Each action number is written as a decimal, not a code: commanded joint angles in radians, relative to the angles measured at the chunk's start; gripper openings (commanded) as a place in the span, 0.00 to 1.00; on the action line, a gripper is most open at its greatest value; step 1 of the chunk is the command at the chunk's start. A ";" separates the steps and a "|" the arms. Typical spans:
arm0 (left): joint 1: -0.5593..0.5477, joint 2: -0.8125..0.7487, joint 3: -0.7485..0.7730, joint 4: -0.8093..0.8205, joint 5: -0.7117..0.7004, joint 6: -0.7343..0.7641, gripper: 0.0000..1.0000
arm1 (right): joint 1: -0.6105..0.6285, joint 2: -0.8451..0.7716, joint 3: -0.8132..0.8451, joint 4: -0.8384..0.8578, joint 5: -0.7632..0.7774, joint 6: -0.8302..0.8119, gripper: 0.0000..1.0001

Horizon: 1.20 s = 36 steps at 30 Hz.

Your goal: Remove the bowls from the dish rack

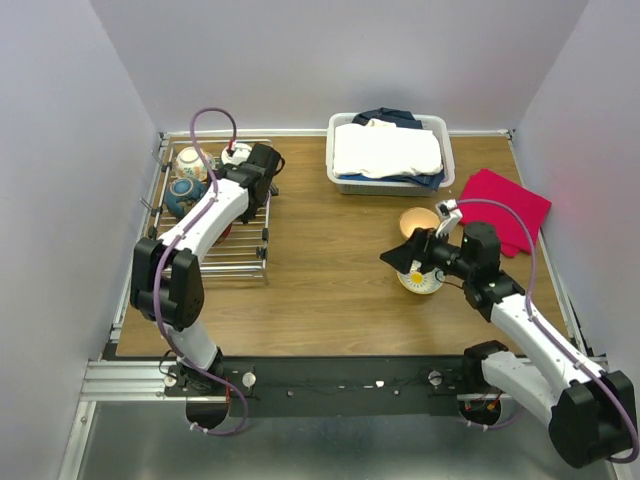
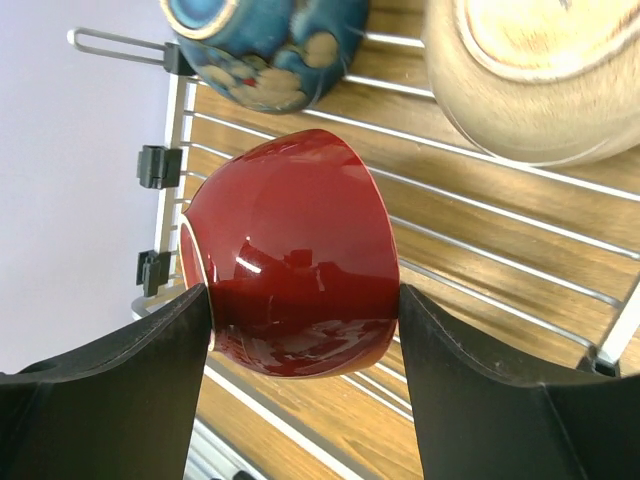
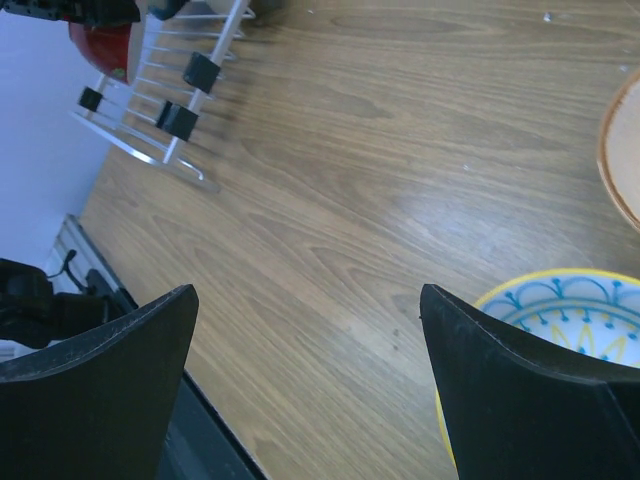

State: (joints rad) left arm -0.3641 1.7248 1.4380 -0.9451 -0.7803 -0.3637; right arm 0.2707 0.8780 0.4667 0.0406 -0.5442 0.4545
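My left gripper (image 2: 300, 305) is shut on a glossy red bowl (image 2: 290, 250); both fingers press its sides and it is tipped on its side over the bars of the silver wire dish rack (image 1: 245, 262). A dark blue bowl (image 2: 265, 45) and a cream bowl (image 2: 540, 70) sit in the rack beyond it, also in the top view as blue (image 1: 183, 195) and cream (image 1: 190, 160). A white bowl (image 1: 237, 153) sits at the rack's far end. My right gripper (image 1: 400, 257) is open and empty over the table, beside a yellow-rimmed blue-patterned bowl (image 1: 421, 280) and a cream bowl (image 1: 419, 221).
A white plastic basket (image 1: 345, 185) of folded laundry stands at the back middle. A red cloth (image 1: 505, 210) lies at the right. Pale grey walls close the table on the left, back and right. The rack's black clips (image 3: 185, 118) show in the right wrist view.
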 commanded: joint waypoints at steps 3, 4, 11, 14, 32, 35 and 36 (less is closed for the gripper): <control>0.053 -0.132 0.042 0.014 0.111 -0.007 0.50 | 0.077 0.117 0.088 0.182 -0.045 0.102 1.00; 0.059 -0.145 0.042 0.019 0.131 -0.012 0.50 | 0.091 0.159 0.110 0.209 -0.042 0.108 1.00; 0.105 -0.267 0.025 0.084 0.295 -0.040 0.50 | 0.222 0.376 0.240 0.340 -0.031 0.187 1.00; 0.119 -0.312 0.016 0.115 0.346 -0.049 0.50 | 0.258 0.475 0.295 0.407 -0.039 0.239 1.00; 0.145 -0.501 -0.114 0.296 0.700 -0.187 0.49 | 0.352 0.967 0.671 0.628 -0.112 0.513 0.99; 0.145 -0.524 -0.134 0.330 0.748 -0.218 0.49 | 0.361 1.019 0.708 0.654 -0.117 0.555 0.99; 0.145 -0.530 -0.140 0.347 0.766 -0.233 0.49 | 0.361 1.032 0.714 0.663 -0.118 0.576 0.99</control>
State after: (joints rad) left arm -0.2226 1.2671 1.3113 -0.7376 -0.1299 -0.5301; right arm 0.6151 1.8458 1.1210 0.6170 -0.6235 0.9428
